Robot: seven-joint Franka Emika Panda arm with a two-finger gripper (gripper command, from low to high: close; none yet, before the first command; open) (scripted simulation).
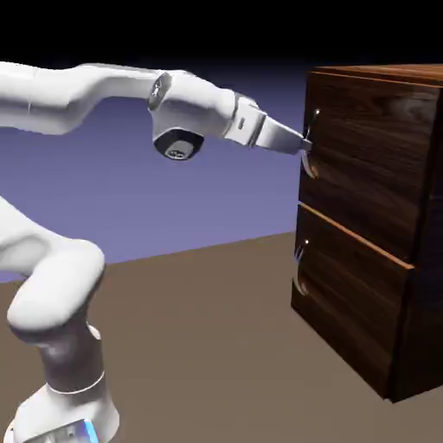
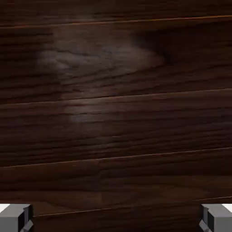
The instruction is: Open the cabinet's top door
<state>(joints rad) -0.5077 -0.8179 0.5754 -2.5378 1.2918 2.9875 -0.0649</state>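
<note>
The dark-brown wood-grain cabinet (image 1: 381,225) stands at the exterior view's right. Its top door (image 1: 368,160) carries a small curved silver handle (image 1: 309,143) near the left edge. My gripper (image 1: 304,144) reaches in horizontally and its tips sit right at that handle. In the hand view my gripper (image 2: 116,219) is open, its grey fingertips (image 2: 16,218) far apart at the bottom corners, with nothing but the door's dark wood (image 2: 116,113) filling the space between them. The handle does not show in the hand view.
The lower panel (image 1: 346,298) with its own silver handle (image 1: 300,268) sits beneath the top door. The brown table (image 1: 199,346) stretches in front of the cabinet. My white arm (image 1: 95,95) spans the exterior view from the lower left.
</note>
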